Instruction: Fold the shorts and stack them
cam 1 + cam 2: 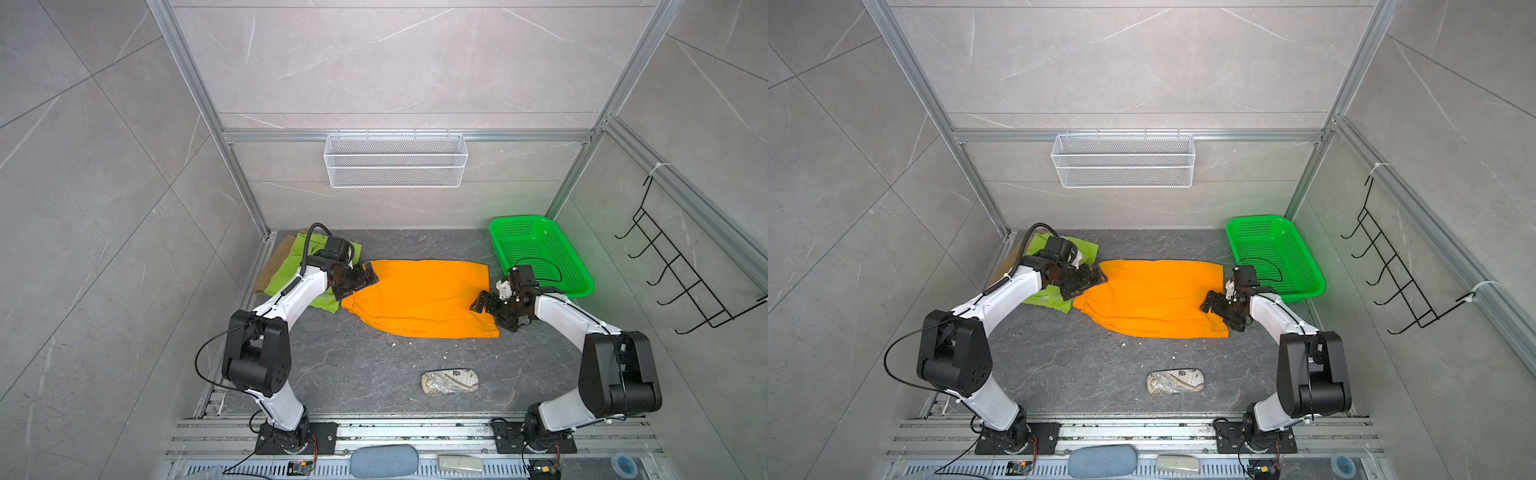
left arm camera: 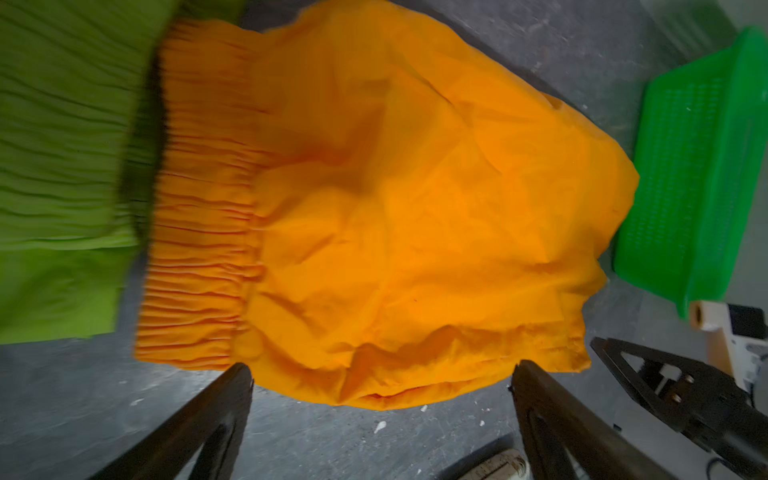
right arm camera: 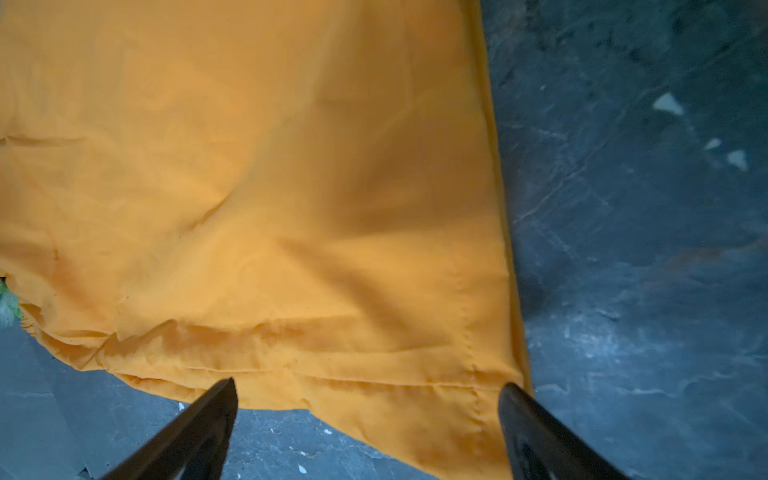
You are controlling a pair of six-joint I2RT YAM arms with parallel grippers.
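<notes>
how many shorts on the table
3: orange shorts spread mid-table; green shorts back left, partly under the left arm; tan shorts beneath the green. More could be hidden.

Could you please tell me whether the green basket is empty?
Empty: the green basket shows only bare perforated floor in both top views.

grey marbled walls (image 1: 395, 62) — dark stone floor (image 1: 353, 374), white wire shelf (image 1: 395, 160)
</notes>
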